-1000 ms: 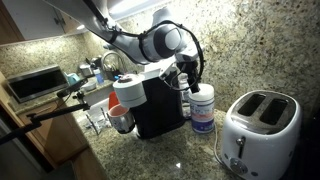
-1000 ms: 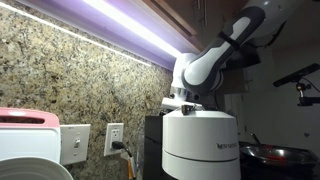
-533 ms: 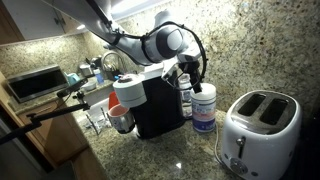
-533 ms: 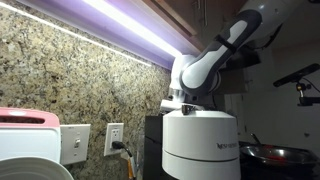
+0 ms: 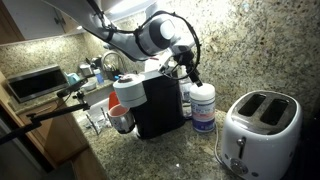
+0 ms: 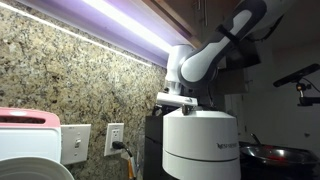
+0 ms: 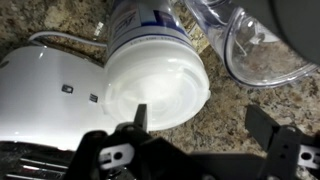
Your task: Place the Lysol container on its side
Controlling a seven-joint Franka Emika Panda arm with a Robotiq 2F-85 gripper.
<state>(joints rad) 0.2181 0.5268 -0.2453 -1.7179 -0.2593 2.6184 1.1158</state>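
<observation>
Standing upright on the granite counter (image 5: 172, 155), the Lysol container (image 5: 203, 108) sits directly below the gripper (image 5: 191, 77), not yet on its side. In the wrist view we look straight down on its white lid (image 7: 155, 85), w/ a strip of blue-purple label (image 7: 150, 14) showing past the rim. The hand's jaws are spread wide and hold nothing. One of the fingers (image 7: 140, 115) overlaps the lid's edge, and the other hangs out over bare counter. We can't tell whether that near finger touches the lid or hovers just above it.

Just beside the container, below the hand and off to one side, is the white two-slot toaster (image 5: 258, 130). In the wrist view its body comes right up against the canister. On the opp. side of the hand stands a black boxy appliance (image 5: 157, 112), w/ a mug with a pinkish-orange inside (image 5: 127, 95) further out from the hand. A clear plastic vessel (image 7: 265, 40) lies near the free finger.

In an exterior view a big white cylindrical appliance (image 6: 200, 145) blocks the container, and only the arm (image 6: 205, 60) shows above it.
</observation>
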